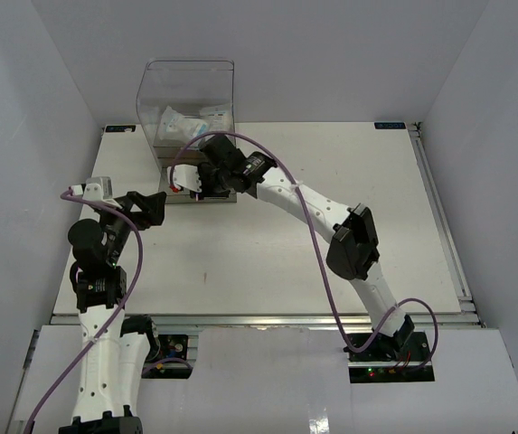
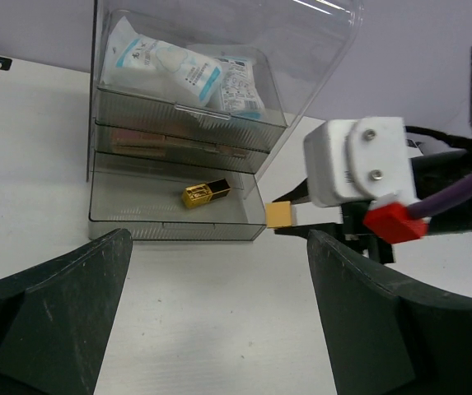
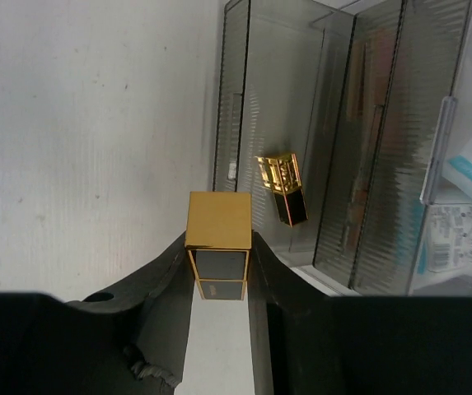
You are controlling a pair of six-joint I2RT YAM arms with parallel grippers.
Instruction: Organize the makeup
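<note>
Placing a tube in the organizer. Nearest the bases, the left pincer [image 2: 219, 271] hangs above the table [image 1: 331, 244] with its jaws spread wide and nothing between them, facing the drawers. Beyond it, the right pincer [image 3: 219, 276] is clamped on a black-gold tube [image 3: 218, 220]. The tube's long axis runs along the fingers, and its square gold end points ahead toward the bottom drawer [image 2: 137, 216]. In the left wrist view that end sits just beside the drawer's front corner, off the table. The drawer appears pulled out and holds a second tube [image 3: 283, 188], which lies flat and askew to the walls. Above it, a closed drawer shows pink-brown flat items, probably palettes [image 2: 178, 144]. Farthest up, blue-white packets [image 2: 165, 66] lie under the clear plastic box [image 1: 186, 90]. The step in hand looks like delivery. The next move probably calls for carrying the held tube over the front wall and lowering it clear of the tube already there before letting go.
</note>
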